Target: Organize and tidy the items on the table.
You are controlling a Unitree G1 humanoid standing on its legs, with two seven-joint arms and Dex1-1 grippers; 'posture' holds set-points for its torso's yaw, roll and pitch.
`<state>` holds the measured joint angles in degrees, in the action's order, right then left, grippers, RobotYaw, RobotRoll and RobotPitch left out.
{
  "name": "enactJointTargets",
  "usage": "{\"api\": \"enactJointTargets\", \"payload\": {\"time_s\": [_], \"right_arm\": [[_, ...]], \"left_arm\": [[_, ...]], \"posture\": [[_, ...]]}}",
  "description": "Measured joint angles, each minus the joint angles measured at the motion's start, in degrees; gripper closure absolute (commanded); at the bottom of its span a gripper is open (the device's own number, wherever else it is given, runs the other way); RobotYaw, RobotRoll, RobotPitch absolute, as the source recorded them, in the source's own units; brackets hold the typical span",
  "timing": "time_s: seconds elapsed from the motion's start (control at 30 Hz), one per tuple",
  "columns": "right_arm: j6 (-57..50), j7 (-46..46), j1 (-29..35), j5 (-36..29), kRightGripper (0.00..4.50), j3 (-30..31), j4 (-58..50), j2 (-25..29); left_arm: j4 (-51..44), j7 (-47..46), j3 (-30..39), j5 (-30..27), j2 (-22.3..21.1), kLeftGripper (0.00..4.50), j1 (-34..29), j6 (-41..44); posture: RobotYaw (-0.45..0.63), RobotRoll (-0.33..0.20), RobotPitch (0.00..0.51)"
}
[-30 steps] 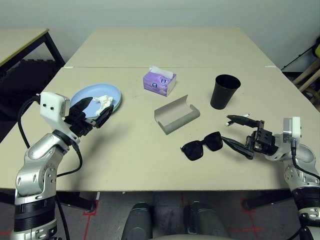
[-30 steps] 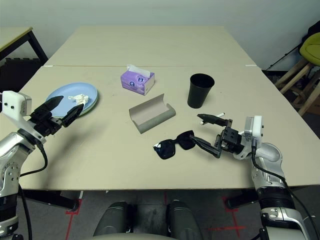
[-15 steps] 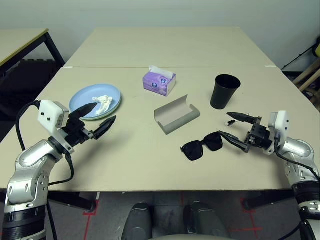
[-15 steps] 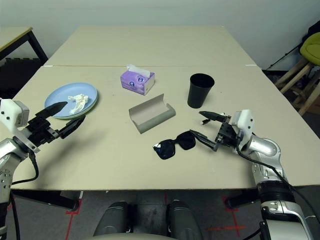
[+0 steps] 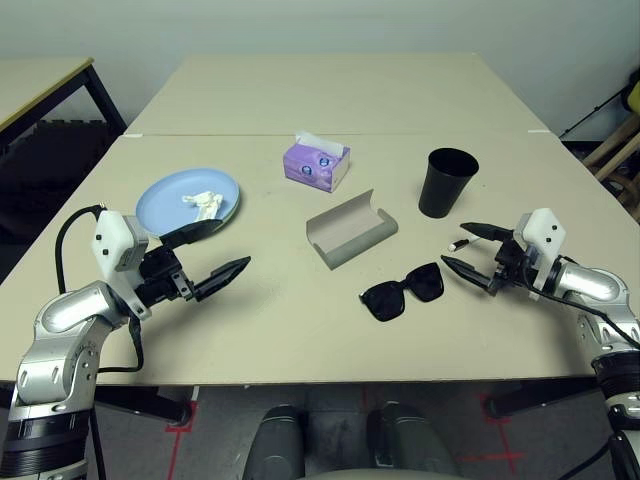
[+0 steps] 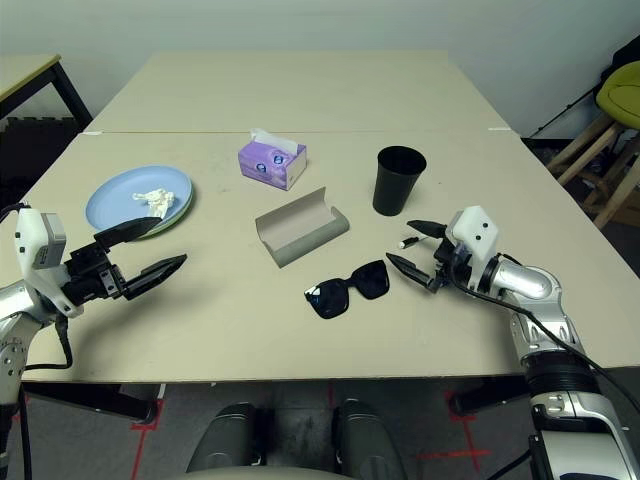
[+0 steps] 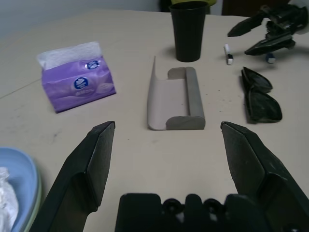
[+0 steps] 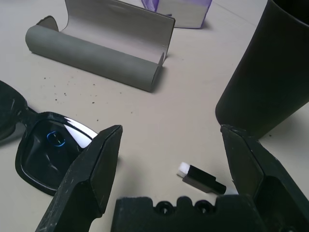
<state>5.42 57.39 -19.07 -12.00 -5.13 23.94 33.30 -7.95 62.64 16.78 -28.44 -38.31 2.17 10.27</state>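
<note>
Black sunglasses [image 5: 403,291] on table [image 5: 300,320] betw. L gripper [image 5: 218,255] & R gripper [image 5: 471,250], both jaws apart, empty.

Both forearms: silver, rounded metal shells with darker ribbed joint bands. Each wrist carries a white boxy housing with small dark dots on its face. Left pincer [image 5: 215,254]: two black, tapered, pointed fingers on a black base. Right pincer [image 5: 468,248]: same build. Black cable loops from the left wrist housing down the forearm; thinner black cable along the right forearm.
</note>
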Motion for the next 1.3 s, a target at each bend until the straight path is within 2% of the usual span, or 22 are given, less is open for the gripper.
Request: {"api": "enactJointTargets", "payload": {"time_s": [0.3,0.33,0.4,0.53,0.63,0.87,1.0,1.3], "right_arm": [[-17.42,2.78,-1.62,-4.38,0.0,-0.09,-6.42,3.42],[-19.48,2.3,-1.92,-4.84,0.0,-0.16,-7.14,3.79],[-22.92,1.66,-2.57,-5.68,0.0,-0.37,-8.43,4.42],[-26.66,3.4,-2.95,-7.14,0.0,-0.35,-10.45,6.39],[-25.97,5.56,-2.99,-7.42,0.0,-0.16,-10.69,7.18],[-18.18,10.44,-3.03,-6.19,0.0,0.45,-10.38,9.02],[-17.58,12.2,-3.76,-6.02,0.0,1.21,-10.34,9.23],[-16.04,17.15,-3.89,-5.59,0.0,2.38,-12.37,13.27]], "left_arm": [[1.92,4.94,-0.54,-1.45,-0.35,0.04,0.24,-3.12],[2.13,5.72,-0.75,-1.51,-0.36,0.04,0.23,-3.65],[2.19,7.33,-1.44,-1.5,-0.55,0.04,-0.08,-4.65],[2.75,10.06,-2.24,-1.32,-1.77,0.04,-0.81,-6.12],[3.12,12.39,-2.24,-1.29,-3.47,0.04,-2.18,-7.07],[2.84,16.25,-2.41,-2.53,-3.81,0.04,-3.12,-7.27],[2.2,18.49,-2.83,-3.47,-4.69,0.04,-3.62,-7.26],[3.49,21.72,-2.84,-4.86,-4.92,0.04,-2.56,-7.71]], "posture": [[0.07,0.0,0.042],[0.03,0.0,0.042],[0.03,0.0,0.042],[0.03,0.0,0.052],[0.03,0.0,0.052],[0.04,0.0,0.054],[0.03,0.0,0.062],[0.03,0.0,0.069]]}}
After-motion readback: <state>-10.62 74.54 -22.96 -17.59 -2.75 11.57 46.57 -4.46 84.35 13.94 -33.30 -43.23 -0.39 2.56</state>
